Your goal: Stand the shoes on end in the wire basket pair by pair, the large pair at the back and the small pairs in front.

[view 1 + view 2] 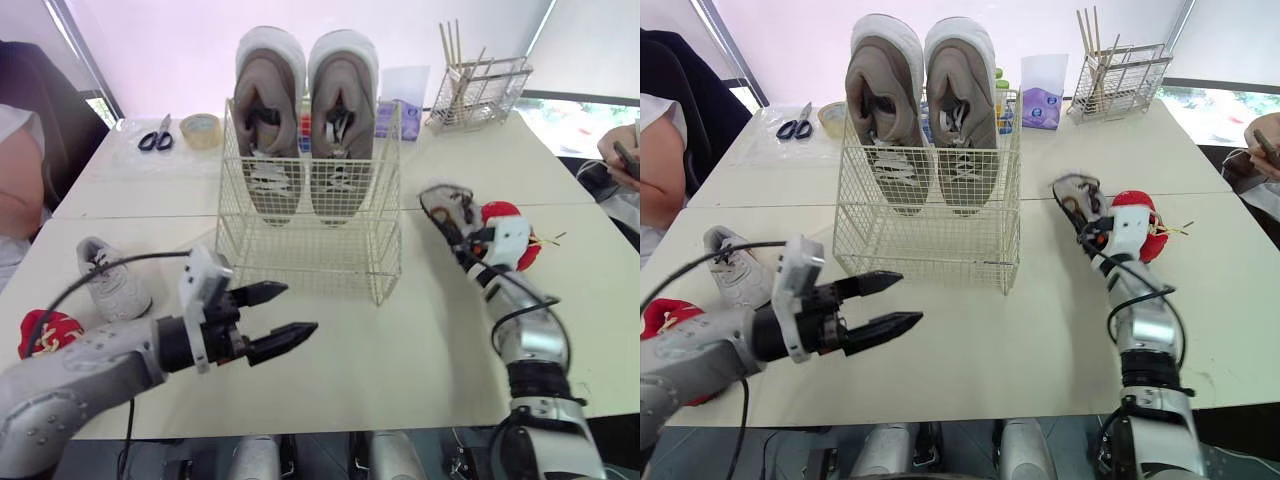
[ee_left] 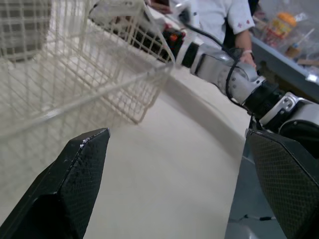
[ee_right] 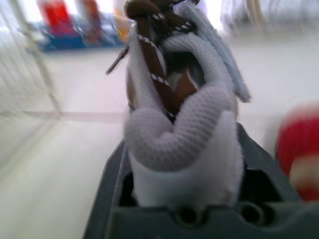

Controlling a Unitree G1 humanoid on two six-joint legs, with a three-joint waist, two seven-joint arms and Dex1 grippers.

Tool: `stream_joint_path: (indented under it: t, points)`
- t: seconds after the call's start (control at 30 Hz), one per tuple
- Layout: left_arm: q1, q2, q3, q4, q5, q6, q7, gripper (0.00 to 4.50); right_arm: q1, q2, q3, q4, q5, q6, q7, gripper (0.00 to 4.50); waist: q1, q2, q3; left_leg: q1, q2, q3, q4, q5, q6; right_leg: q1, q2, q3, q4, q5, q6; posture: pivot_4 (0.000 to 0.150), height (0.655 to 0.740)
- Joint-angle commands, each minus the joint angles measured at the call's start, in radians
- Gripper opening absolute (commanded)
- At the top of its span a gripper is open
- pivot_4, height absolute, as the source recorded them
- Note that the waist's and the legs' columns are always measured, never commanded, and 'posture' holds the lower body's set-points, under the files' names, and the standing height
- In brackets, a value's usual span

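The wire basket (image 1: 300,255) is thin metal wire, cream-coated. The large shoes (image 1: 342,110) look like matt grey-brown cloth. The small shoe (image 3: 179,139) has a ribbed white knit collar and brown woven laces. The left gripper (image 2: 175,133) has matt black, finely cross-hatched fingers (image 2: 70,189).

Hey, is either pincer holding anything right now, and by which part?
The right pincer grips the small brown-laced shoe around its heel end; the left pincer is open, holding nothing.
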Motion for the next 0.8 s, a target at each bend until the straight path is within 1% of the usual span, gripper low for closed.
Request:
stream_joint_path:
  t: [0.03, 0.1, 0.13, 0.17, 0.2, 0.27, 0.33, 0.4, 0.47, 0.53, 0.57, 0.67, 0.8]
  points:
    - [-0.051, 0.028, 0.026, 0.051, -0.086, -0.008, -0.013, 4.5, -0.181, -0.23, -0.146, -0.051, 0.106, 0.022, 0.138, 1.45, 0.007, 0.002, 0.003, 0.0, 0.0, 0.0, 0.0, 0.0, 0.001, 0.0, 0.0, 0.0, 0.0, 0.0, 0.0, 0.15, 0.7357]
    - [-0.088, 0.049, 0.003, 0.074, -0.082, 0.007, -0.042, 4.5, -0.275, -0.355, -0.166, -0.027, 0.166, 0.091, 0.246, 1.45, 0.012, 0.001, 0.002, -0.001, 0.0, -0.002, -0.002, 0.0, 0.003, 0.0, 0.001, -0.001, -0.001, 0.0, 0.001, 0.15, 0.7357]
    - [-0.107, 0.058, -0.004, 0.088, -0.088, 0.015, -0.052, 4.5, -0.313, -0.416, -0.155, -0.031, 0.201, 0.137, 0.332, 1.45, 0.01, 0.0, 0.002, -0.001, 0.0, -0.003, -0.003, 0.0, 0.003, 0.0, 0.001, -0.002, -0.003, -0.001, 0.0, 0.15, 0.7357]
    - [-0.125, 0.069, -0.003, 0.108, -0.105, 0.022, -0.064, 4.5, -0.356, -0.462, -0.134, -0.042, 0.239, 0.191, 0.41, 1.45, 0.008, 0.0, 0.001, -0.001, 0.0, -0.003, -0.006, 0.0, 0.003, 0.001, 0.002, -0.002, -0.006, -0.001, 0.0, 0.15, 0.7357]
    - [-0.149, 0.08, 0.013, 0.149, -0.157, 0.027, -0.068, 4.5, -0.431, -0.478, -0.105, -0.058, 0.287, 0.237, 0.476, 1.45, 0.001, -0.001, 0.001, 0.0, 0.001, -0.003, -0.007, 0.0, 0.003, 0.002, 0.003, -0.002, -0.008, -0.001, 0.0, 0.15, 0.7357]
    - [-0.185, 0.098, 0.037, 0.215, -0.229, 0.035, -0.067, 4.5, -0.528, -0.486, -0.062, -0.08, 0.351, 0.313, 0.555, 1.45, -0.017, -0.001, 0.002, 0.003, 0.001, 0.001, -0.012, 0.0, 0.003, 0.002, 0.003, -0.001, -0.011, 0.001, 0.001, 0.15, 0.7357]
    - [-0.25, 0.148, 0.063, 0.304, -0.228, 0.057, -0.093, 4.5, -0.58, -0.49, 0.018, -0.149, 0.403, 0.397, 0.681, 1.45, -0.028, -0.002, 0.002, 0.004, 0.0, 0.001, -0.014, 0.0, 0.003, 0.002, 0.002, -0.001, -0.012, 0.002, 0.002, 0.15, 0.7357]
    - [-0.334, 0.215, 0.085, 0.407, -0.208, 0.084, -0.143, 4.5, -0.592, -0.5, 0.102, -0.246, 0.452, 0.477, 0.808, 1.45, -0.026, -0.003, 0.002, 0.005, 0.001, 0.0, -0.016, 0.001, 0.001, 0.001, 0.004, -0.001, -0.012, 0.002, 0.002, 0.15, 0.7357]
    - [-0.395, 0.258, 0.099, 0.484, -0.209, 0.111, -0.186, 4.5, -0.576, -0.51, 0.154, -0.322, 0.479, 0.523, 0.891, 1.45, -0.022, -0.003, 0.002, 0.004, 0.001, 0.0, -0.017, 0.005, -0.004, 0.001, 0.006, -0.001, -0.012, 0.002, 0.002, 0.15, 0.7357]
    - [-0.437, 0.274, 0.11, 0.539, -0.23, 0.135, -0.207, 4.5, -0.541, -0.522, 0.204, -0.385, 0.456, 0.507, 0.968, 1.45, -0.017, -0.003, 0.003, 0.004, 0.001, 0.0, -0.018, 0.005, -0.005, 0.0, 0.004, -0.001, -0.012, 0.002, 0.002, 0.15, 0.7357]
    - [-0.448, 0.278, 0.116, 0.551, -0.251, 0.152, -0.22, 4.5, -0.534, -0.508, 0.225, -0.405, 0.445, 0.489, 0.991, 1.45, -0.014, -0.003, 0.003, 0.004, 0.0, 0.001, -0.018, 0.004, -0.004, 0.001, 0.003, -0.001, -0.013, 0.001, 0.002, 0.15, 0.7357]
    - [-0.448, 0.275, 0.12, 0.534, -0.319, 0.195, -0.22, 4.5, -0.545, -0.456, 0.256, -0.421, 0.412, 0.432, 1.017, 1.45, -0.007, -0.006, 0.004, 0.002, -0.002, 0.003, -0.016, 0.002, -0.001, 0.0, 0.0, -0.001, -0.013, 0.001, 0.003, 0.15, 0.7357]
    - [-0.423, 0.248, 0.082, 0.49, -0.406, 0.224, -0.194, 4.5, -0.568, -0.4, 0.291, -0.444, 0.408, 0.392, 1.08, 1.45, 0.004, -0.008, 0.005, 0.002, -0.002, 0.003, -0.015, 0.002, -0.001, 0.0, 0.0, -0.001, -0.013, 0.001, 0.003, 0.15, 0.7357]
